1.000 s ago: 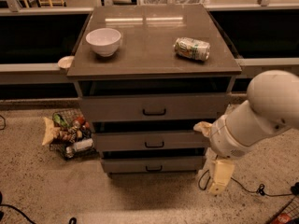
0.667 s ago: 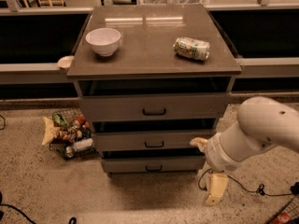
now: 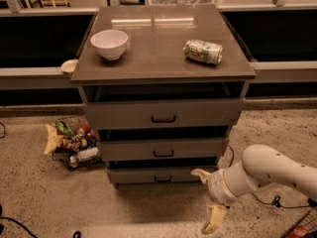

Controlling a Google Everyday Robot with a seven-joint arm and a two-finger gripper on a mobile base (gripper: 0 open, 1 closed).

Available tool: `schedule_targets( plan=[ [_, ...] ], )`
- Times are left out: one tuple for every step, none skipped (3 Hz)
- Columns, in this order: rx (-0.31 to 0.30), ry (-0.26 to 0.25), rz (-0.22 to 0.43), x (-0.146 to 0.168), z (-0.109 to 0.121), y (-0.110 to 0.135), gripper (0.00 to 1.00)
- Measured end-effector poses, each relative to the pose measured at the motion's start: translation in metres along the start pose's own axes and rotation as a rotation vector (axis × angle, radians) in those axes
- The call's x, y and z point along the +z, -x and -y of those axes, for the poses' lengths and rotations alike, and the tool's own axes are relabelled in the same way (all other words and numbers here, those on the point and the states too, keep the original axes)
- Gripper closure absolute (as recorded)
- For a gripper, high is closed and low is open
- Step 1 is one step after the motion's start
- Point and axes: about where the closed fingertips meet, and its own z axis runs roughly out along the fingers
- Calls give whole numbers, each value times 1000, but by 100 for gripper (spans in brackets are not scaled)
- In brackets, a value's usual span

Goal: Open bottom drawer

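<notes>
The bottom drawer [image 3: 133,175] is the lowest and slimmest of three grey-brown fronts in the cabinet, with a small black bar handle [image 3: 162,179]. Its front sits close to the cabinet body. My gripper [image 3: 207,198] is low at the drawer's right end, just right of the handle. It is open, with one tan fingertip [image 3: 200,174] near the drawer front and the other [image 3: 213,220] down by the floor. It holds nothing. My white arm [image 3: 270,172] reaches in from the right.
A white bowl [image 3: 109,43] and a can lying on its side [image 3: 203,51] rest on the cabinet top [image 3: 158,58]. A wire basket of snacks [image 3: 72,143] sits on the floor left of the drawers. A cable [image 3: 270,201] lies on the floor at right.
My arm has dropped lower, bringing the gripper from beside the middle drawer down to the bottom drawer's right end. The drawers have not moved.
</notes>
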Motion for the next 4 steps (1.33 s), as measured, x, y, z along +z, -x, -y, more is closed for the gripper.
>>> schedule_targets(
  plan=[
    [-1, -1, -2, -1, 0, 1, 0],
    [22, 18, -14, 18, 6, -19, 0],
    [17, 11, -52, 47, 21, -57, 0],
    [9, -12, -56, 73, 37, -97, 0]
  ],
)
